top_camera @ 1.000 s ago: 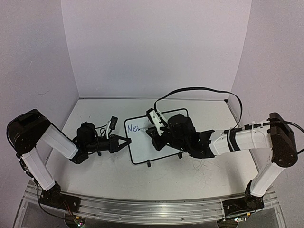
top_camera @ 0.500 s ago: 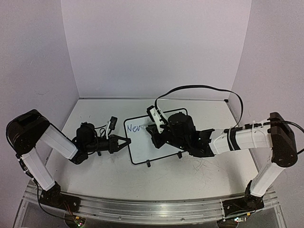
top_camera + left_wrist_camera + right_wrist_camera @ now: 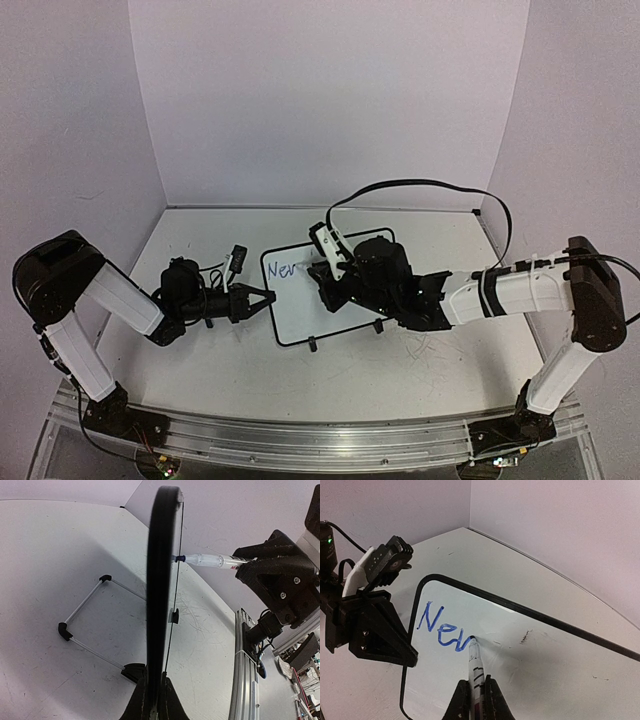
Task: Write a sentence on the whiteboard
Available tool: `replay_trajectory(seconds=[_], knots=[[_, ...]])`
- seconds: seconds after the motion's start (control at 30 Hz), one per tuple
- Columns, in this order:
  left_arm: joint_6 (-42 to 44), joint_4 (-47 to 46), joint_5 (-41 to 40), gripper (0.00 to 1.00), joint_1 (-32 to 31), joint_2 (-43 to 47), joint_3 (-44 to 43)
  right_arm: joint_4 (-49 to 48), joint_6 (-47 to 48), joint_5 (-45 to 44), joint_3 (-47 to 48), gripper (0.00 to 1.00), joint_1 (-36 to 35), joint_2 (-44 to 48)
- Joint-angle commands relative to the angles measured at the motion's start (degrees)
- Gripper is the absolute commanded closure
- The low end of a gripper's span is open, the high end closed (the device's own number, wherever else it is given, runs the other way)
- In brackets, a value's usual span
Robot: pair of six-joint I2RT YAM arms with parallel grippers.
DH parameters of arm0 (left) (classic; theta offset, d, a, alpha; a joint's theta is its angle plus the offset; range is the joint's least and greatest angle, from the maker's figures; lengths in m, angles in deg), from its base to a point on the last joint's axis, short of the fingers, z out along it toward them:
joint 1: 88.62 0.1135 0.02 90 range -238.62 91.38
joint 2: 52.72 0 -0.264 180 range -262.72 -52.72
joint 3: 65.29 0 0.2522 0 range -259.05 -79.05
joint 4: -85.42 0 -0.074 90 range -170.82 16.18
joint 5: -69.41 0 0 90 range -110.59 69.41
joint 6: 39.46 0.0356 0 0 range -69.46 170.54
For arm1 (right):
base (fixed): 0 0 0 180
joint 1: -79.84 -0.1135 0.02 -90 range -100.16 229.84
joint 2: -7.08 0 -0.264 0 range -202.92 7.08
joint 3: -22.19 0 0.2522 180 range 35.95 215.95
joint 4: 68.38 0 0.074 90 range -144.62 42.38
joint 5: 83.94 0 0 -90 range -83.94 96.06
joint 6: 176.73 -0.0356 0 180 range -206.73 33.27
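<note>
1. The bench (image 3: pixel 350 385) is a flat white surface, closed in by pale walls (image 3: pixel 330 100) at the back and on both sides.
2. Faint grey scratches (image 3: pixel 197 612) mark its top.
3. The whiteboard (image 3: pixel 305 310) stands on it near the middle, resting on small black feet (image 3: pixel 313 346).
4. Behind the board, a wire stand (image 3: pixel 83 603) rests on the bench with its black-capped corners touching the surface.
5. A metal rail (image 3: pixel 300 440) runs along the near edge.

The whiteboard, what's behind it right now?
In the left wrist view, a wire stand rests on the table behind the whiteboard. From above, the whiteboard itself covers it.
</note>
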State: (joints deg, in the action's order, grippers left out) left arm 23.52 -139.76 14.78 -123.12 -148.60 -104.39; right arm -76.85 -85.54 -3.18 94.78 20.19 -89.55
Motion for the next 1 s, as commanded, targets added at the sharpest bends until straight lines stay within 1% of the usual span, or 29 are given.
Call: replay_trajectory(seconds=[0.0,0.3,0.97], knots=[[-0.30,2.48,-0.60,1.00,0.13,1.06,0.95,0.74,-2.55,-1.01,-0.30,1.00,1.03,1.85],[-0.39,2.60,-0.46,1.00,0.13,1.04,0.55,1.15,-4.45,-0.10,-1.77,1.00,0.92,2.06],[-0.30,2.74,-0.47,1.00,0.11,1.03,0.61,1.89,-5.39,0.59,-2.66,1.00,0.91,2.06]])
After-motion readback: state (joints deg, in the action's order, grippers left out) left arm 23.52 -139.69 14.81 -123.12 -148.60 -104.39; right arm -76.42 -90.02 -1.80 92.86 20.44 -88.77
